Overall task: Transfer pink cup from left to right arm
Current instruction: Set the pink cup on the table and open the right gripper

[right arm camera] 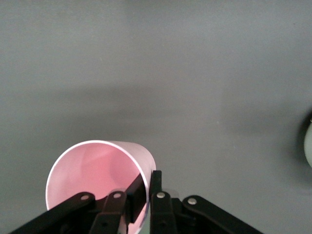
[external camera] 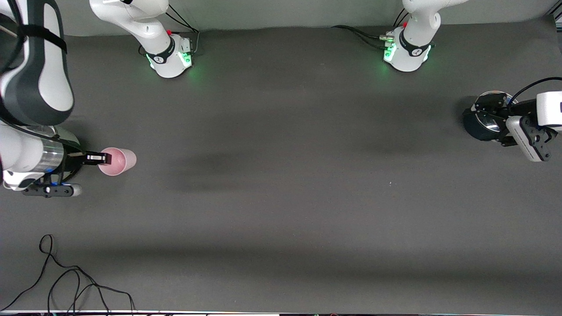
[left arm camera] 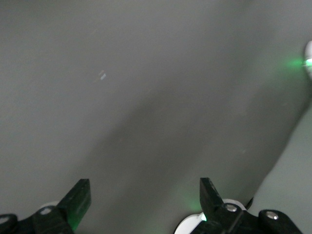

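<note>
1. We see the grey table [external camera: 281, 184], w/ both arm bases along its edge farthest from the front camera.
2. The right arm [external camera: 30, 158] is held high at its own end of the table. The left arm [external camera: 546, 109] waits at the other end.
3. The left gripper [left arm camera: 145, 197] hangs over bare table, fingers wide apart, holding nothing.
4. The right gripper [external camera: 99, 159] is clamped on the rim wall of the pink cup [external camera: 117, 161], one finger inside, one outside.
5. The cup hangs in the air, long axis approx. vertical, mouth toward the right gripper, base toward the table.
</note>
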